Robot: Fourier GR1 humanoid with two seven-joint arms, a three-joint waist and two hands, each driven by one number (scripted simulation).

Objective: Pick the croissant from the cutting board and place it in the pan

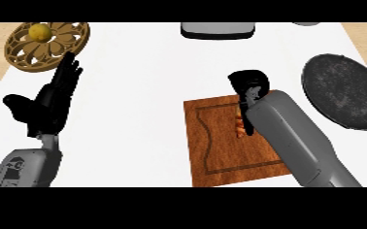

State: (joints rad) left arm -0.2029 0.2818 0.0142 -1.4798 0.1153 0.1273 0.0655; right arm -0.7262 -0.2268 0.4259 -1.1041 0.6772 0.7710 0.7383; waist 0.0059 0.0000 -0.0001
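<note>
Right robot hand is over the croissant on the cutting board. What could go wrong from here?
1. The right robot hand covers most of the croissant, so the grasp can't be confirmed. It might lift away without it.
2. The pan runs off the view's right edge, so the far rim is unseen. A release could land on the rim or beside it.

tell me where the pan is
In the head view the pan sits at the right edge, right of the cutting board and the right hand.
</note>
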